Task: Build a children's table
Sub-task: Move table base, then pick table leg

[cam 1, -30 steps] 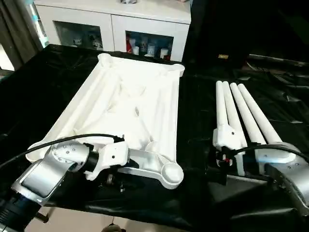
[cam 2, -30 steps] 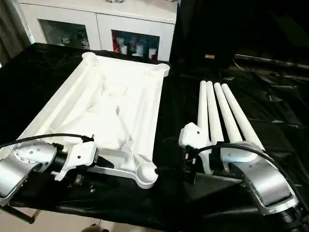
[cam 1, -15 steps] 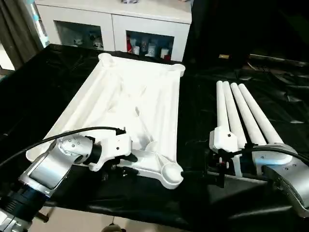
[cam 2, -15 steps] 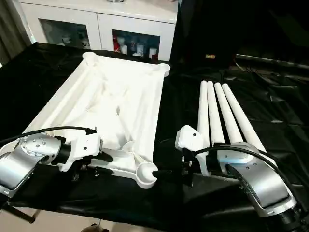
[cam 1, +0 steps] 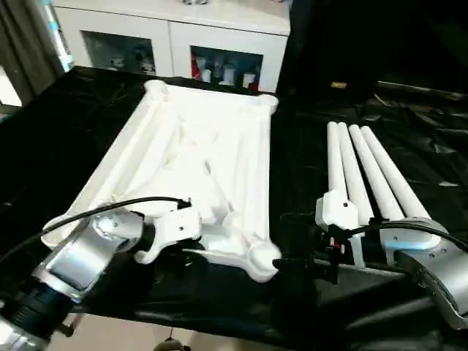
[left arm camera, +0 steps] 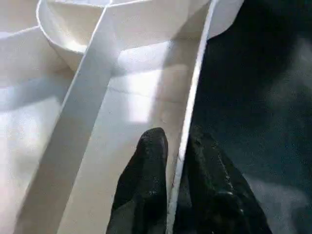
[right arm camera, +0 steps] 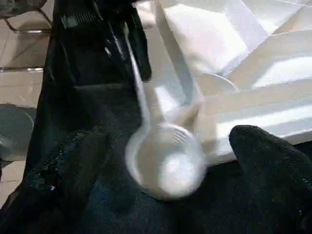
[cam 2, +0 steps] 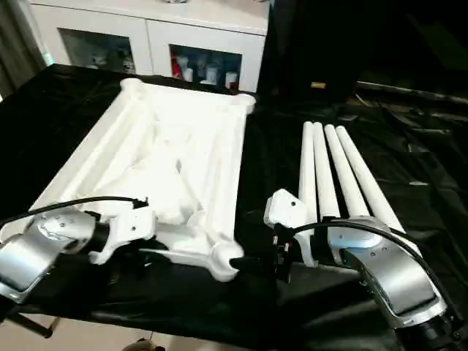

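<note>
Nearest, the left gripper (left arm camera: 176, 161) is clenched on the near rim of the tabletop (cam 1: 197, 146): in the left wrist view one black finger (left arm camera: 146, 185) lies inside the thin white edge wall and the other outside it, both touching the wall. From the head views this grip sits on the short near edge, left of the round socket (cam 1: 260, 257) at the near right corner, with the silver left forearm (cam 1: 80, 256) reaching in from the lower left and a black cable arching over it.

Level with that corner, the right gripper (right arm camera: 165, 161) is released, its two black fingers spread wide. In the right wrist view the corner socket (right arm camera: 165, 165) lies between them, blurred, and whether either finger touches it cannot be told. The right forearm (cam 2: 380, 270) comes in from the lower right, over the near ends of the legs.

Farther back, the tabletop lies upside down on the black cloth (cam 1: 58, 131), ribs up, running away from the robot toward the left half of the work table, with two more round sockets (cam 1: 156, 88) at its far corners. To its right, apart from it, four white legs (cam 1: 358, 175) lie side by side, with gaps between them, fanning slightly toward the robot.

Beyond the table stands a white cabinet (cam 1: 168, 29) with glass doors and small items inside.
</note>
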